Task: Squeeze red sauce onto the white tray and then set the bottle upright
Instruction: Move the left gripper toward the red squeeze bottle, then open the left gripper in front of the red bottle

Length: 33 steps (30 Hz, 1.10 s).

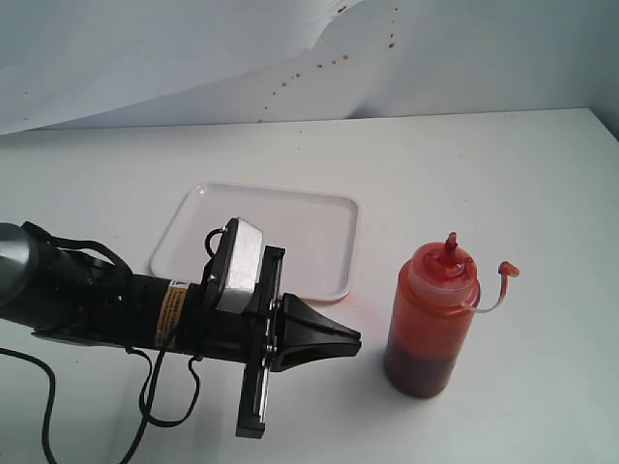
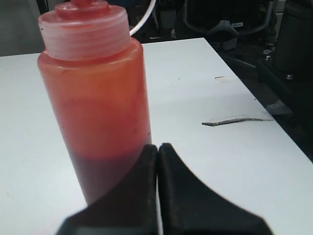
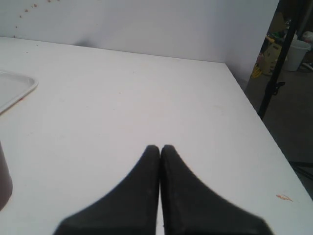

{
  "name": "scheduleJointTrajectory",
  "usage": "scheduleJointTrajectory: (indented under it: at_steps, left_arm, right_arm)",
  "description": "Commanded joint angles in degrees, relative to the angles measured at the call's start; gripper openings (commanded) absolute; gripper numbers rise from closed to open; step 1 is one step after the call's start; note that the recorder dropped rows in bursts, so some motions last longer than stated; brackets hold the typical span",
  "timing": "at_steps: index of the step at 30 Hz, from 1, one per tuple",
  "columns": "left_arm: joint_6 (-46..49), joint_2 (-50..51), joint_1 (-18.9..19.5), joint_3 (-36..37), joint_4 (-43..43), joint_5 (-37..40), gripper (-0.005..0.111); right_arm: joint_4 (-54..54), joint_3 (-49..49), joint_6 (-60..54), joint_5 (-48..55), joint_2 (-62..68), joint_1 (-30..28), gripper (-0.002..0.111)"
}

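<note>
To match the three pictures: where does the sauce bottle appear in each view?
Exterior view: the bottle stands upright on the table, right of the white tray.
Left wrist view: the bottle, large, just beyond the shut left gripper.
Right wrist view: only a dark red sliver at the frame edge, probably its base.
Shared landmark: the tray, seen in exterior and right wrist views.

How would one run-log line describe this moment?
bottle: upright, uncapped, beside white tray | tray: visible part clean | left gripper: shut, empty, short of bottle | right gripper: shut, empty
</note>
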Motion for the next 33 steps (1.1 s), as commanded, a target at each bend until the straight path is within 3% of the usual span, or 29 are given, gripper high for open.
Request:
scheduleJointTrajectory:
  at_steps: [1,5,12,33]
  left_arm:
    - [0.09,0.14,-0.3,-0.16,-0.76,-0.96,0.007]
    - [0.09,0.14,-0.3,-0.16,-2.17,-0.96,0.019]
    - [0.09,0.14,-0.3,-0.16,-3.78,-0.96,0.056]
    - [0.09,0.14,-0.3,-0.16,-3.78,-0.96,0.059]
  right_arm:
    - [0.09,0.22,0.05,-0.06,-0.18,-0.44,0.0]
    - [0.09,0.22,0.05,-0.06,-0.18,-0.44,0.0]
    - [0.09,0.22,0.05,-0.06,-0.18,-0.44,0.0]
    - [0.09,0.22,0.05,-0.06,-0.18,-0.44,0.0]
